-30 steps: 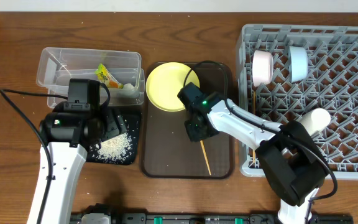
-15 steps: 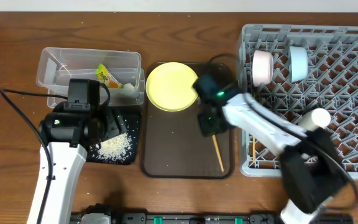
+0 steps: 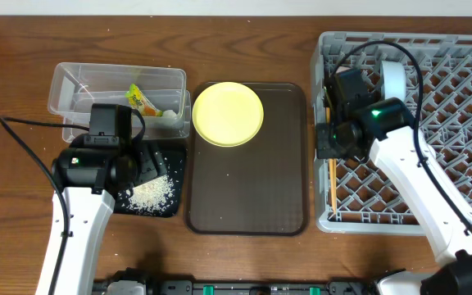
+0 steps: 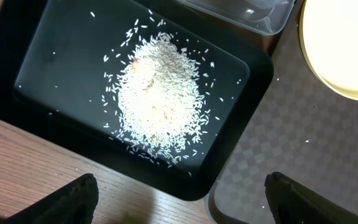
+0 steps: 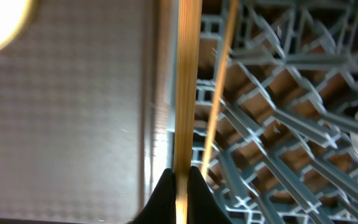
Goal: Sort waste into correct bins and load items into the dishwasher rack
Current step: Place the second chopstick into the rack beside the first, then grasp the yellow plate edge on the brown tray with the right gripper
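Note:
My right gripper (image 3: 329, 141) is shut on a wooden chopstick (image 3: 333, 187) (image 5: 188, 93) over the left edge of the grey dishwasher rack (image 3: 465, 123) (image 5: 278, 124). A second chopstick (image 5: 219, 81) lies in the rack beside it. The light blue bowl (image 3: 393, 82) stands in the rack; my right arm hides the pinkish bowl and the cup. The yellow plate (image 3: 228, 113) (image 4: 347, 56) lies on the brown tray (image 3: 248, 188). My left gripper (image 3: 142, 164) (image 4: 185, 208) is open and empty over the black tray (image 3: 174, 205) (image 4: 55, 68) holding the rice (image 3: 152, 192) (image 4: 157, 93). The wrapper (image 3: 142, 100) lies in the clear box (image 3: 80, 90).
The brown serving tray (image 5: 73, 112) lies between the black tray and the rack, its near half bare. The clear box sits just behind the black tray. A black cable runs from the left arm across the table's left side.
My right gripper has carried the chopstick from the brown tray rightwards to the rack's left edge. The plate is now fully uncovered. The left arm has not moved.

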You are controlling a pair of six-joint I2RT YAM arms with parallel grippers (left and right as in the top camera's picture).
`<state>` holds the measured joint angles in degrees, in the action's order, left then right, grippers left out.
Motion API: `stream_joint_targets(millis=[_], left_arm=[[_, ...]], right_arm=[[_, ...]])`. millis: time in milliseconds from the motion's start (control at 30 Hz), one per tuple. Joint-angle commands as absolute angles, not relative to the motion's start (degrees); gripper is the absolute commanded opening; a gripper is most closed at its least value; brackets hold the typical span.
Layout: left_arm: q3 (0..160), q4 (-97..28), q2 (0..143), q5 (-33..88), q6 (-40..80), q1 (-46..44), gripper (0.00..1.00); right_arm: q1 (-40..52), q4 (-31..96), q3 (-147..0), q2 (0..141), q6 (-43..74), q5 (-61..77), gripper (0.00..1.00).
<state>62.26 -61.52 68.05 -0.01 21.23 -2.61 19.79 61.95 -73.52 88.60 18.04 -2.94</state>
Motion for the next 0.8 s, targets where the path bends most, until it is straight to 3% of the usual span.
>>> stream_joint_targets(millis=[0, 100, 200, 567, 767], left_arm=[[62.1, -61.7, 68.2, -0.7, 21.9, -2.3, 0.88], [62.1, -61.7, 68.2, -0.7, 21.9, -2.3, 0.89], [62.1, -61.7, 68.2, -0.7, 21.9, -2.3, 0.88], [62.1, -61.7, 68.2, -0.7, 21.9, -2.3, 0.88], [62.1, -61.7, 68.2, -0.7, 21.9, -2.3, 0.88]], right_arm=[[18.3, 61.2, -70.4, 89.2, 16.9, -4.5, 0.01], [18.2, 58.9, -68.1, 89.2, 16.9, -4.5, 0.02], [18.2, 57.1, -66.8, 89.2, 16.9, -4.5, 0.22], [19.0, 51.0, -72.8, 89.0, 13.1, -2.9, 0.37], [23.0, 37.3, -73.9, 89.9, 13.0, -2.5, 0.52]])
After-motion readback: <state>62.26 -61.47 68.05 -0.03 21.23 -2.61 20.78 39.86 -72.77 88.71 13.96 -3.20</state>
